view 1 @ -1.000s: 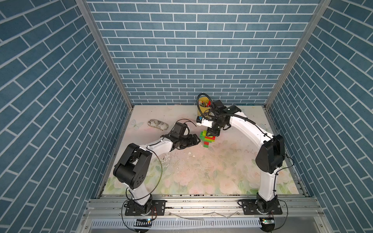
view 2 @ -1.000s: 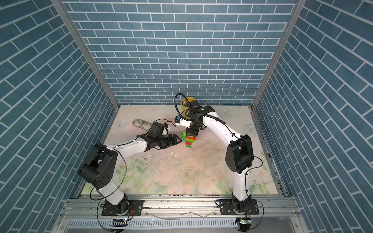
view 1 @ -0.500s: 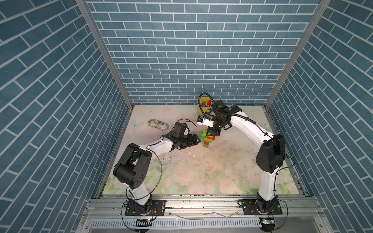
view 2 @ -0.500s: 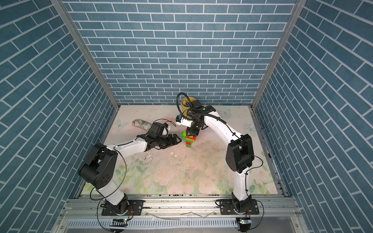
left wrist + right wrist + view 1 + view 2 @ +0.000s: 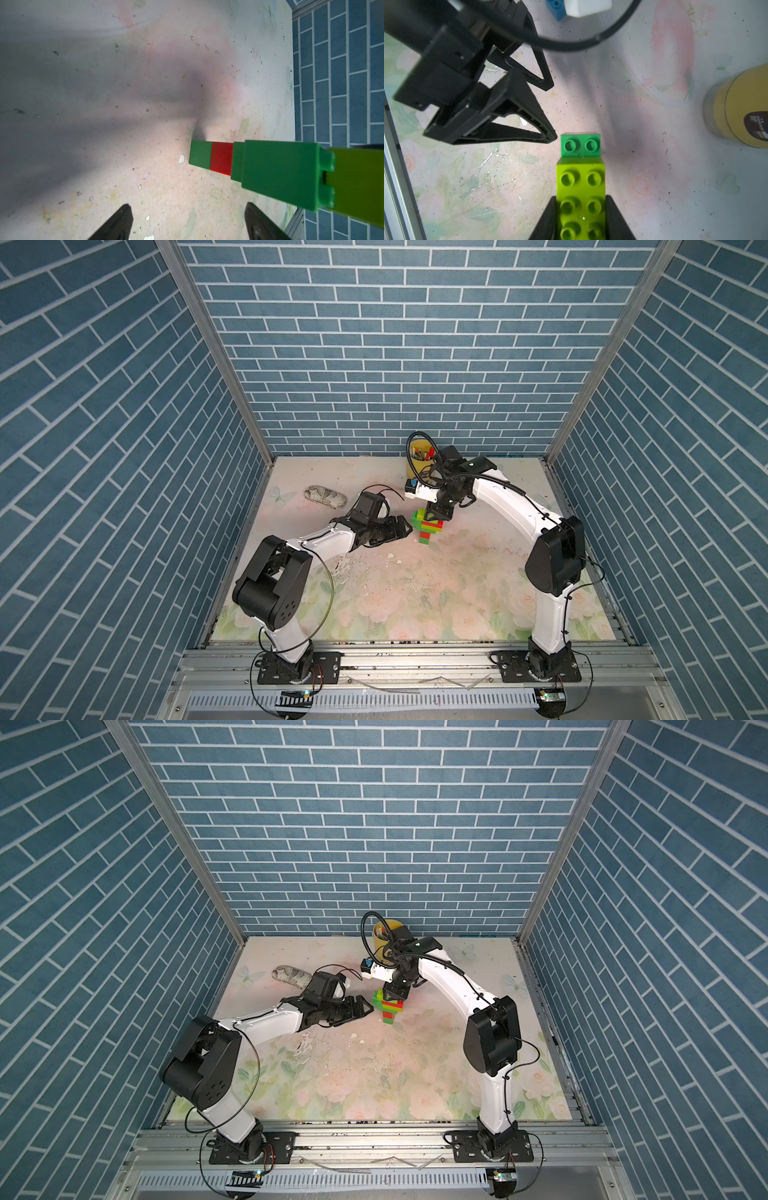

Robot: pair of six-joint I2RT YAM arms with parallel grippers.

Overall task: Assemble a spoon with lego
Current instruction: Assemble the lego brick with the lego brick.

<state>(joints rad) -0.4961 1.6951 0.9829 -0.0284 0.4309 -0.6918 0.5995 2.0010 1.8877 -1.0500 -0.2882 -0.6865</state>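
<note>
- In the lower middle of both top views, flowered table mat (image 5: pixel 415 593) with stains and white flecks.
- Right arm reaches in from the right of the frame; right gripper (image 5: pixel 440 512) points down over the brick stack. Its jaws are clamped on the lime top brick, seen clearly in the right wrist view (image 5: pixel 580 199).
- Left arm lies low from the lower left; left gripper (image 5: pixel 405 526) has its jaws spread wide and holds nothing. Its tips are just beside the stack's dark green brick; contact cannot be told.
- Spoon (image 5: pixel 428 526) stands upright on the mat at frame centre: green and red stem below, wider green, red and lime head on top.
- Yellow cup (image 5: pixel 417 460) with pens stands at the back wall, above the spoon in frame.
- Grey crumpled lump (image 5: pixel 326 495) lies on the mat, upper left of the stack, well apart.
- Light-blue brick (image 5: pixel 555 8) lies on the mat apart from the stack, partly hidden by a white block.
</note>
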